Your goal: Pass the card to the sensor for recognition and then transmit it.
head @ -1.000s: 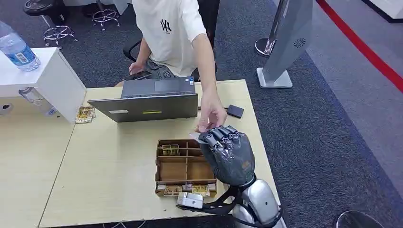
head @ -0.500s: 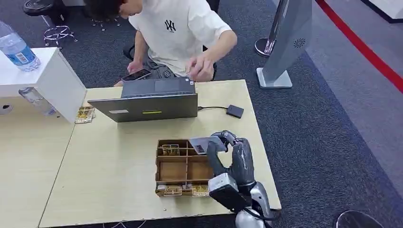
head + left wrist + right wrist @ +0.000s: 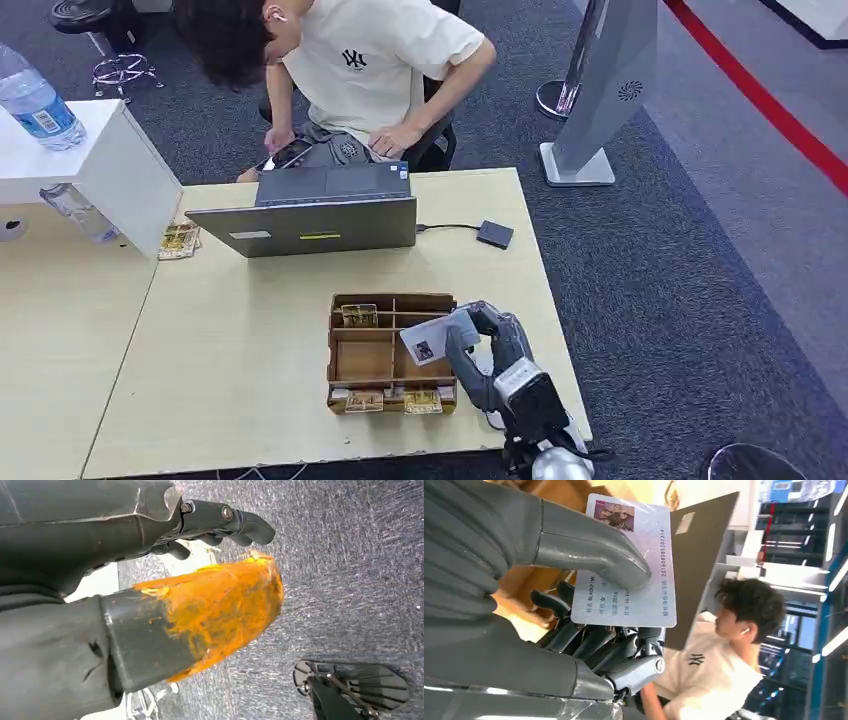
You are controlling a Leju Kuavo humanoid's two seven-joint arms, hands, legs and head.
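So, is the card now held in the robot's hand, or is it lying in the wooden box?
Held. The right hand pinches the card between thumb and fingers, above the wooden box.

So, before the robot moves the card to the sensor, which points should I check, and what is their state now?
1. Card held by the right hand: ok, thumb presses it against the fingers.
2. Card free of the wooden organizer: cannot tell, it sits over the box's right side.
3. Sensor uncovered: cannot tell, the right hand hides most of the white reader beside the wooden box.
4. Path over the table free of the person: ok, the person's hands are behind the laptop.
5. Left hand out of the way: ok, it hangs over the floor.
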